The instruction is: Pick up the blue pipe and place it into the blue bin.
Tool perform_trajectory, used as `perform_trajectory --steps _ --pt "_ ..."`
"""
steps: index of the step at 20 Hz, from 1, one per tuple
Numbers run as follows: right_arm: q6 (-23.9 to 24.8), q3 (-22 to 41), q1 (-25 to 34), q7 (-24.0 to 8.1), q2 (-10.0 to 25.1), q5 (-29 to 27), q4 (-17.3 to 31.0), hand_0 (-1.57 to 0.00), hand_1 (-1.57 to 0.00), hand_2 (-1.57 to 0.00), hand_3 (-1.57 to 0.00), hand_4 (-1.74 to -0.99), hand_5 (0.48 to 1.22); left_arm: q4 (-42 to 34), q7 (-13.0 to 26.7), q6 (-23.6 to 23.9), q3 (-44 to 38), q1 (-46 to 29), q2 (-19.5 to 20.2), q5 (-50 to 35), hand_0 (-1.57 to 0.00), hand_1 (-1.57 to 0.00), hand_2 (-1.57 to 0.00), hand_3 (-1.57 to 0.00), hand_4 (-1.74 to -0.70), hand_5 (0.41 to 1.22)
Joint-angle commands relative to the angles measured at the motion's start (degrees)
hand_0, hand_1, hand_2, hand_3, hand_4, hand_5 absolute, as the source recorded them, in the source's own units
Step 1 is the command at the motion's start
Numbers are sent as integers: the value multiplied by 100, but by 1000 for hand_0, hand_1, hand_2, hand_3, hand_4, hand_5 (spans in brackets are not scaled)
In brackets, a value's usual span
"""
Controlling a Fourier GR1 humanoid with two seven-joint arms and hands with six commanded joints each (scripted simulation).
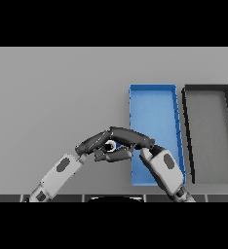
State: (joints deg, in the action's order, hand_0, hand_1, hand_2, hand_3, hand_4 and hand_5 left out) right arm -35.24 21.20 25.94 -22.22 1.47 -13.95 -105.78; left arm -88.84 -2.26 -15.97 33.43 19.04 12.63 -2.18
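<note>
Fingers of the right hand (128, 137) curl over a small blue pipe (110, 145), which sits just left of the middle of the blue bin's (155, 88) left side, above the table (52, 97). Your left hand (92, 143) meets them there — whether its fingers grip, you cannot tell. Crowded hands could knock the pipe loose before it clears the rim. The blue bin looks empty; so does the black bin (207, 87) beside it.
</note>
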Motion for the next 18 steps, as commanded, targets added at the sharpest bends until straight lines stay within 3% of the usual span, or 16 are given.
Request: perform_trajectory --steps 1,6,9,14,15,18 --pt "28 -15 38 -18 -42 17 -2 -1568 -1568 -1568 -1567 -1484 1217 66 -17 22 -6 19 -5 46 -131 -107 -109 -44 -854 794" --pt "-18 -113 -42 126 -129 221 -17 -1570 -1570 -1570 -1570 -1487 1220 22 40 73 -71 -15 -104 -83 -42 -34 -35 -14 -842 636" --pt "1 -209 25 59 -213 174 34 -1571 -1571 -1571 -1570 -1491 1220 -74 625 125 -119 -102 -70 -226 -21 -17 -17 -7 -873 612" --pt "479 -559 338 -1041 -535 -1536 25 -1571 -1571 -1571 -1571 -1493 1221 -101 586 171 -33 -245 -50 -108 -6 -5 -5 -1 -873 543" --pt "647 -654 473 -1232 -500 -1782 22 -1571 -1571 -1571 -1571 -1494 1221 -124 584 184 -23 -290 -26 -87 -5 -4 -4 -1 -870 535" --pt "1308 -690 1093 -1242 43 -2469 -59 -1571 -1571 -1571 -1571 -1492 1221 -179 659 156 -41 -310 15 -141 -2 -1 -1 0 -865 515"
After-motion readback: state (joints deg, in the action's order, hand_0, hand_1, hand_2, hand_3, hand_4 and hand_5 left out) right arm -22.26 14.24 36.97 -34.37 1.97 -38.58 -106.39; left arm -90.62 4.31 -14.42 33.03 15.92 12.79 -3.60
